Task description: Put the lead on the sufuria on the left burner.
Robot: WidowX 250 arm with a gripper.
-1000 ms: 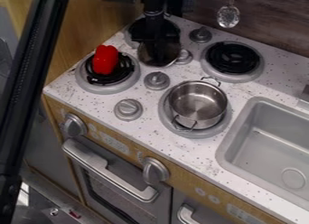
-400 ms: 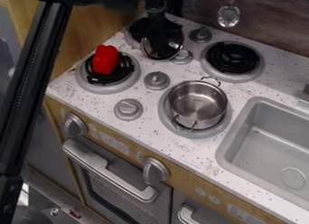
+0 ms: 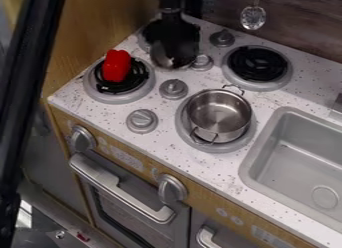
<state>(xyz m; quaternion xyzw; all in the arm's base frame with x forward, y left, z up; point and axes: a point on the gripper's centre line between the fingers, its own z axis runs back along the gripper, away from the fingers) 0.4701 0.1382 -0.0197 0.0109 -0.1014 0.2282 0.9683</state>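
The pot is smooth, shiny metal, round and straight-walled, with two thin wire handles; its bare inner base catches the light. It stands upright on the near right burner, a grey disc. The dark, round lid, glossy in patches, is at the far left burner, apart from the pot and beyond it to the left in view. The black gripper hangs over that burner, directly at the lid; whether its jaws are apart, together or clamped on the lid, I cannot tell.

A glossy red pepper-shaped toy rests on the black coil of the near left burner. The far right burner has a black coil too. Ridged grey knobs sit between the burners on the speckled white counter. The grey, round-cornered sink is beside the pot, to its right. A perforated metal spoon hangs against the dark wood-grain wall.
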